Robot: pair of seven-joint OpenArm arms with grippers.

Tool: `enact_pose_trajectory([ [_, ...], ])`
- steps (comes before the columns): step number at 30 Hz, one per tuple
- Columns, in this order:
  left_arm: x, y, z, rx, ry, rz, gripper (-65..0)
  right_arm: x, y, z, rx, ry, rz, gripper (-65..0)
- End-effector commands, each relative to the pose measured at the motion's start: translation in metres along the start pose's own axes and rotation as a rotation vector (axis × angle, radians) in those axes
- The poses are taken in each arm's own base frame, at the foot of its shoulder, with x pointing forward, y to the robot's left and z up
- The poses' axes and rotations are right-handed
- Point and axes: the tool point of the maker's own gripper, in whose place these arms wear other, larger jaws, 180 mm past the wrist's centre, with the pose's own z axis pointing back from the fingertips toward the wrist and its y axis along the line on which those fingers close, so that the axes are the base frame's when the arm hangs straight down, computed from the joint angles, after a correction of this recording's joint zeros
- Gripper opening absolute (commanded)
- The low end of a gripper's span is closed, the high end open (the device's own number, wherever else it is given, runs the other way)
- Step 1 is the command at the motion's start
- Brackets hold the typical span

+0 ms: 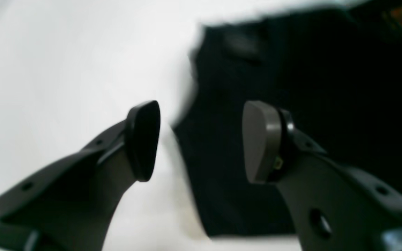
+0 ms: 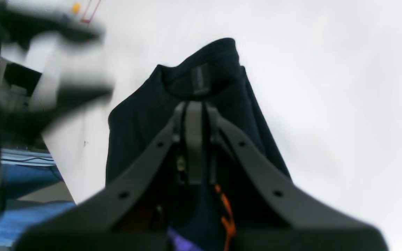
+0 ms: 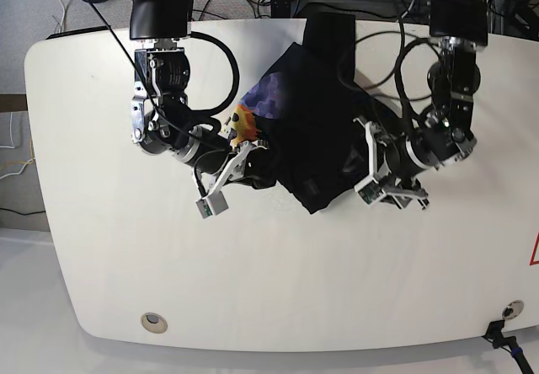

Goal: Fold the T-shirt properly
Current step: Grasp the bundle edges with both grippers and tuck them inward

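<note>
T-shirt (image 3: 316,130) — black, bunched and partly folded on the white worktop (image 3: 101,248), lying between the two arms. Its long axis runs from the worktop's far edge down to a blunt corner nearest the near edge, leaning a little toward the right gripper's side. A patch of print, orange-yellow and purple-blue, shows on the flank turned toward the right gripper. The rest of the cloth in sight is plain black.

Right gripper (image 2: 194,104) — jaws closed tight, with a fold of the black cloth running up between and beyond them. In the right wrist view the collar, with its neck label, stands just past the jaw tips and points away from them; a strip of orange and a bit of purple print show close under the jaws. In the base view this gripper (image 3: 244,151) sits at the print-side edge of the shirt, touching it.

Left gripper (image 1: 201,139) — jaws standing wide, nothing between the pads. In the left wrist view the shirt's edge (image 1: 291,104) passes through the gap behind the jaws: one jaw is seen against bare worktop, the other against black cloth. The view is blurred, so whether a pad touches the cloth cannot be told. In the base view this gripper (image 3: 370,172) is just beside the shirt's plain flank, near the lower corner.

Worktop — white, rounded corners, a red mark at one near edge beyond the left gripper.
</note>
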Motion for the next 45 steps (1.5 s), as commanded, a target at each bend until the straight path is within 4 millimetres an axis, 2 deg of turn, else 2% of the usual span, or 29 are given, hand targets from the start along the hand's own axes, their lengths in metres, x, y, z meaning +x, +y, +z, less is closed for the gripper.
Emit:
enact_pose_trajectory([
  [1, 0.010, -0.017, 0.014, -0.003, -0.037, -0.024, -31.1, 0.023, 0.001, -0.006, 0.024, -0.039, 0.010, -63.6],
  [4, -0.005, -0.062, 0.016, -0.077, -0.023, 0.028, -31.1, 0.022, -0.006, -0.016, 0.028, -0.016, -0.018, -63.6],
  [7, -0.022, -0.094, 0.016, -0.137, 0.003, 0.086, -31.1, 0.026, -0.004, -0.029, 0.047, -0.010, -0.041, -63.6],
  [12, -0.028, -0.123, 0.014, -0.188, 0.011, 0.151, -31.1, 0.031, 0.009, -0.050, 0.090, -0.002, -0.084, -63.6],
  [17, -0.029, -0.129, 0.011, -0.201, 0.012, 0.170, -31.1, 0.017, 0.012, -0.068, 0.111, 0.027, -0.151, -63.6],
  [19, -0.034, -0.127, 0.008, -0.202, 0.028, 0.171, -31.1, 0.010, 0.006, -0.071, 0.099, 0.022, -0.175, -63.6],
  [23, -0.041, -0.103, 0.002, -0.175, 0.054, 0.138, -31.1, -0.020, -0.011, -0.074, 0.062, 0.073, -0.166, -64.1],
  [25, -0.040, -0.091, -0.001, -0.157, 0.043, 0.126, -31.1, -0.031, -0.023, -0.066, 0.034, 0.074, -0.176, -64.1],
  [27, -0.048, -0.076, -0.005, -0.145, 0.060, 0.118, -31.1, -0.040, -0.033, -0.059, 0.009, 0.080, -0.180, -64.1],
  [30, -0.050, -0.047, -0.013, -0.112, 0.080, 0.108, -31.1, -0.052, -0.047, -0.046, -0.020, 0.098, -0.184, -64.1],
  [32, -0.049, -0.030, -0.016, -0.090, 0.086, 0.100, -31.1, -0.062, -0.047, -0.039, -0.027, 0.104, -0.183, -64.2],
  [37, -0.037, 0.001, -0.024, -0.053, 0.077, 0.101, -31.1, -0.076, -0.031, -0.031, -0.011, 0.102, -0.182, -64.2],
  [41, -0.036, 0.002, -0.024, -0.051, 0.073, 0.100, -31.1, -0.076, -0.025, -0.037, -0.002, 0.098, -0.188, -64.2],
  [42, -0.036, 0.001, -0.024, -0.054, 0.073, 0.101, -31.1, -0.068, -0.025, -0.038, 0.000, 0.087, -0.177, -64.2],
  [45, -0.045, -0.020, -0.020, -0.080, 0.082, 0.106, -31.1, -0.054, -0.032, -0.042, -0.005, 0.080, -0.164, -64.2],
])
